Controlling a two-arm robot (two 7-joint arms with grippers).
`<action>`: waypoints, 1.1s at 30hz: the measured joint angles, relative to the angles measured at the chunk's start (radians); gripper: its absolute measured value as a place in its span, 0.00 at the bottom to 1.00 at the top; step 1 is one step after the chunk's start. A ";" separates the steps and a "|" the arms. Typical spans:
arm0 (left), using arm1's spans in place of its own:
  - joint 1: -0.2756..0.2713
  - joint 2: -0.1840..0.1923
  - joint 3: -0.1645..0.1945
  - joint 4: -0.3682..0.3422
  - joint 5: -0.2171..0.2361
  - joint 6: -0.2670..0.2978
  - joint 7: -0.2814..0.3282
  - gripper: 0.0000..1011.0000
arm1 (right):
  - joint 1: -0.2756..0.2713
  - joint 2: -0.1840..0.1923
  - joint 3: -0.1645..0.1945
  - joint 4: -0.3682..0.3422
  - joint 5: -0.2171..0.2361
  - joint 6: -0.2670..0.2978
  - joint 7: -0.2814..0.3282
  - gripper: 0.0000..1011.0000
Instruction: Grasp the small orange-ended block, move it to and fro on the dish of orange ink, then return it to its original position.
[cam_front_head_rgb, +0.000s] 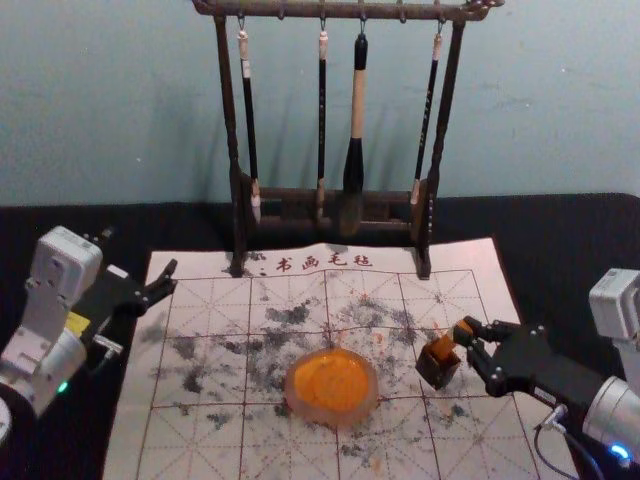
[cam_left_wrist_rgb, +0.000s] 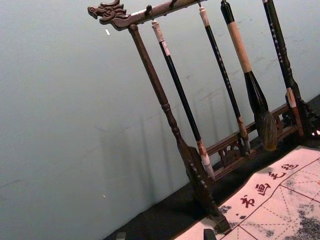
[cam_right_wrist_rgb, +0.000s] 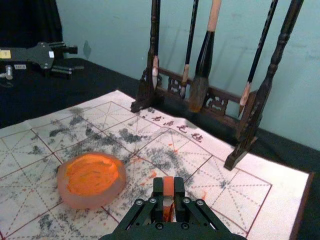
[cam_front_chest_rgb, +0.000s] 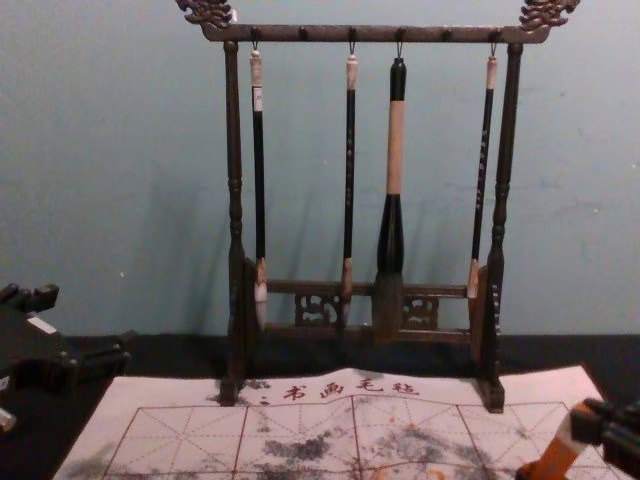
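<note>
In the head view my right gripper (cam_front_head_rgb: 466, 334) is shut on the upper end of the small orange block (cam_front_head_rgb: 444, 345). The block leans, its lower end at the mouth of a small dark box (cam_front_head_rgb: 437, 371); whether it rests inside, I cannot tell. From my right wrist, the gripper (cam_right_wrist_rgb: 168, 187) pinches the block (cam_right_wrist_rgb: 168, 186) between its fingertips. The chest view has the block (cam_front_chest_rgb: 560, 452) tilted too. Left of the box lies the round dish of orange ink (cam_front_head_rgb: 331, 385). My left gripper (cam_front_head_rgb: 140, 252) stays parked, open, beside the mat's left edge; its fingertips (cam_left_wrist_rgb: 165, 234) are far apart.
A white gridded mat (cam_front_head_rgb: 210, 375) with ink stains lies under the dish and box. Behind them stands a dark wooden rack (cam_front_head_rgb: 232, 130) with several hanging brushes, its feet on the mat's back edge. Black cloth (cam_front_head_rgb: 570, 235) surrounds the mat, with a wall behind.
</note>
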 joint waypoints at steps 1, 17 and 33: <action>0.000 0.000 0.000 0.000 0.000 0.000 0.000 0.99 | 0.000 0.000 0.000 0.000 0.000 0.000 0.000 0.09; 0.000 0.000 0.000 0.000 0.000 0.000 0.000 0.99 | 0.026 0.021 0.011 -0.061 -0.006 -0.032 0.034 0.09; 0.000 0.000 0.000 0.000 0.000 0.000 0.000 0.99 | 0.149 -0.013 -0.143 0.000 -0.088 -0.027 0.112 0.09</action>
